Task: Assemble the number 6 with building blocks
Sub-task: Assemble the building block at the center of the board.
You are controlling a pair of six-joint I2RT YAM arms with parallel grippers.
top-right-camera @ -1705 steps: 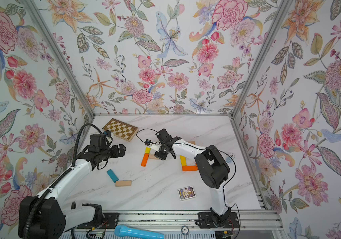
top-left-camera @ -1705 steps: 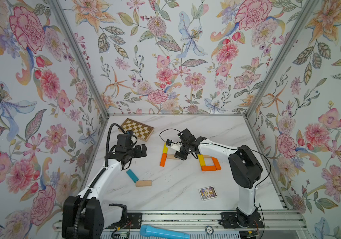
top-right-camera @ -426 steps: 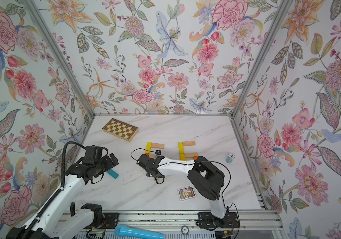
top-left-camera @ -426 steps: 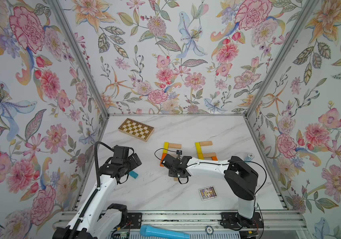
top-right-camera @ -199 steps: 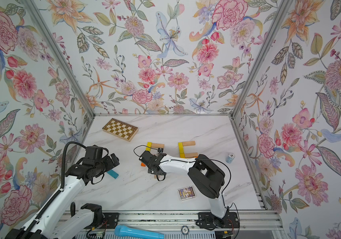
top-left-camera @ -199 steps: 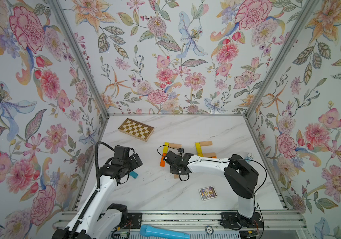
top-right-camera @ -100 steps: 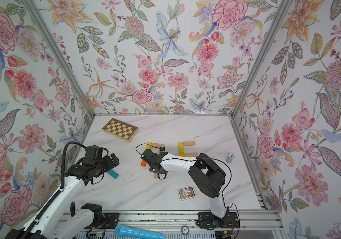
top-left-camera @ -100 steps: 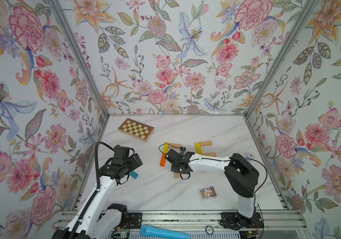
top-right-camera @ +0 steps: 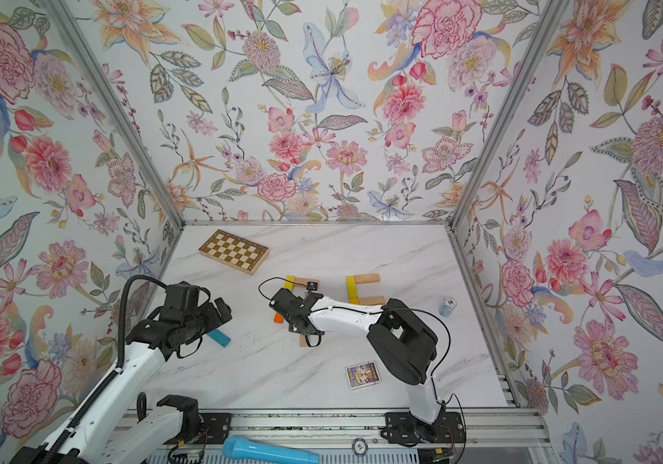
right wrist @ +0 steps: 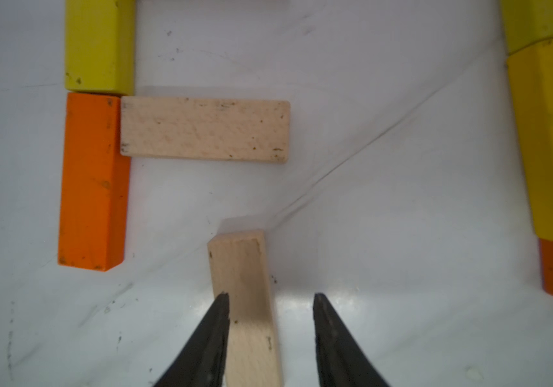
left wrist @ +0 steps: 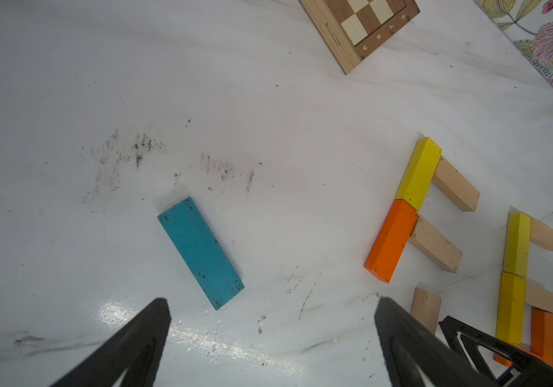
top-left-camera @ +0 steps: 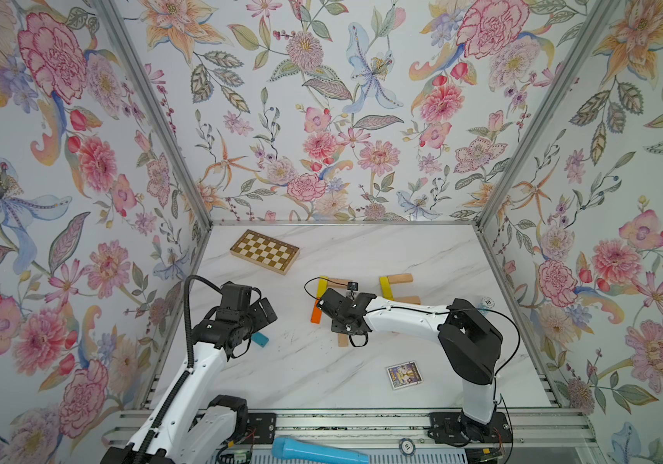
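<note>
Right gripper (right wrist: 271, 296) parted loosely around beige plank (right wrist: 241, 268), gap seen at 1 side. Left gripper (left wrist: 271, 299) spread wide near teal plank (left wrist: 201, 251). Chessboard (top-left-camera: 264, 252) and card (top-left-camera: 403, 373) placed well apart.

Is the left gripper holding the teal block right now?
No, the teal block lies flat on the table, beyond the tips of the open left gripper.

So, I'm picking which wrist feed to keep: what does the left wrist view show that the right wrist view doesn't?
Only the left wrist view shows the teal block, the chequered board and the left pincer, open. Only the right wrist view shows the loose beige block lying between the open fingers of the right pincer. Both show that block, the orange block, the yellow block at its end and the beige crossbar.
</note>
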